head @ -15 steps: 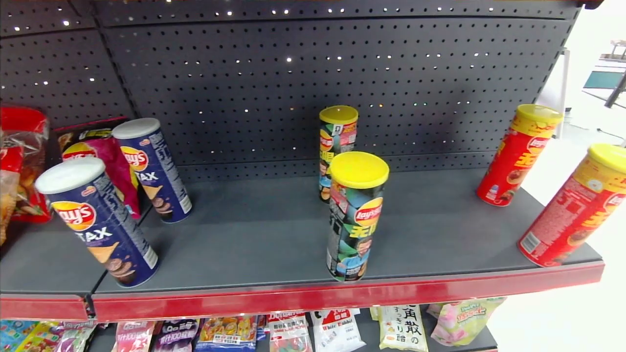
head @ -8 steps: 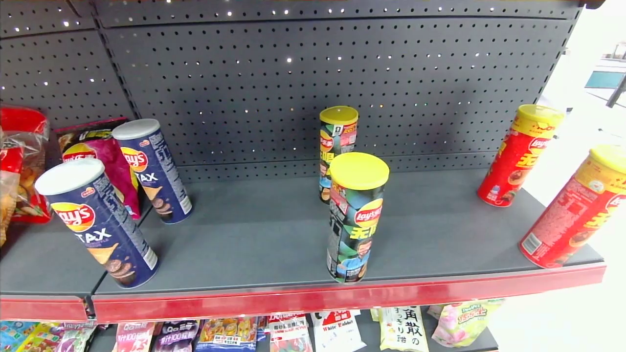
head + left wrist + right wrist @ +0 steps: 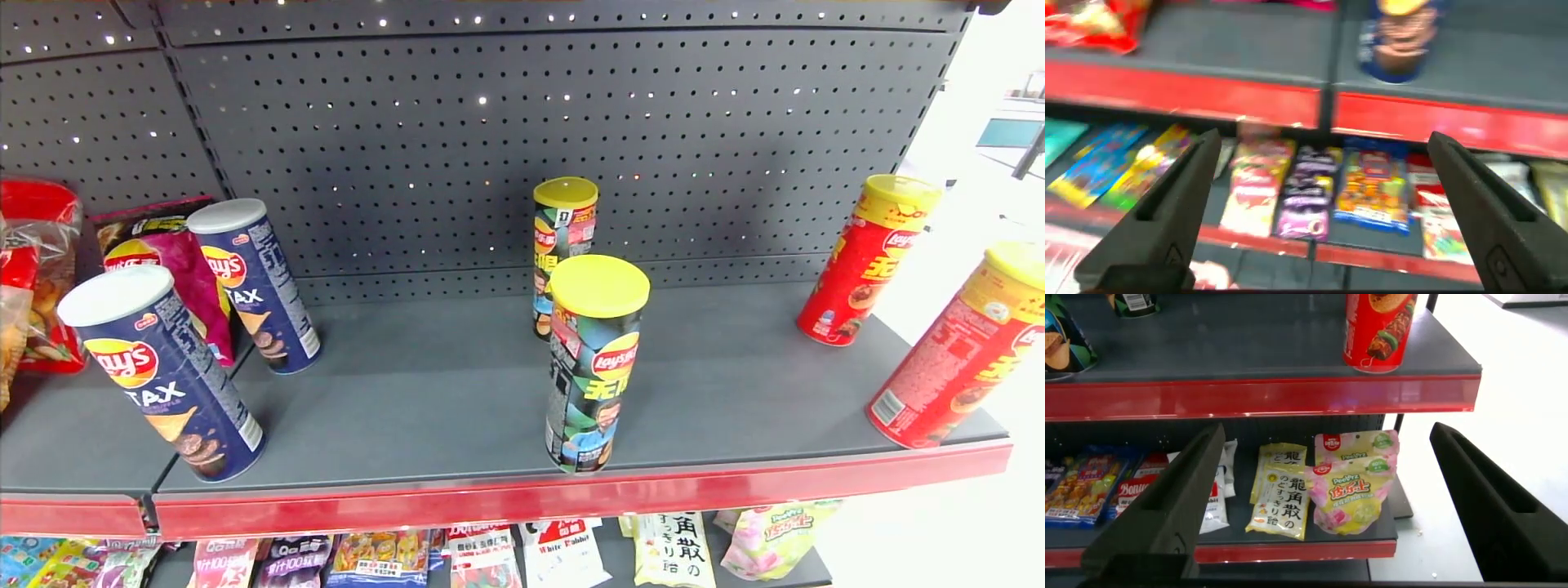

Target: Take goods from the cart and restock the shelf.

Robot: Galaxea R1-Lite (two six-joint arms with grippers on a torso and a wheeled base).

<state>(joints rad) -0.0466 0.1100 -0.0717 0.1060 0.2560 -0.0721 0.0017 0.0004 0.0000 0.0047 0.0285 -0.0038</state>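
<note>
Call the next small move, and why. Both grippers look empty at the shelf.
Probably pull back and turn to the cart for another item. The left gripper and right gripper are both open with nothing between them, facing the shelf, which has bare room between the blue can and the yellow-lidded can.

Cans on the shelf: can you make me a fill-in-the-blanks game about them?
1. The front blue can has a ___ lid.
2. The red can at the back has a ___ lid.
3. In the head view, the shelf holds ___ cans in all.
4. The left end effector is ___, with nothing in it.
Missing words: white; yellow; six; open.
</note>
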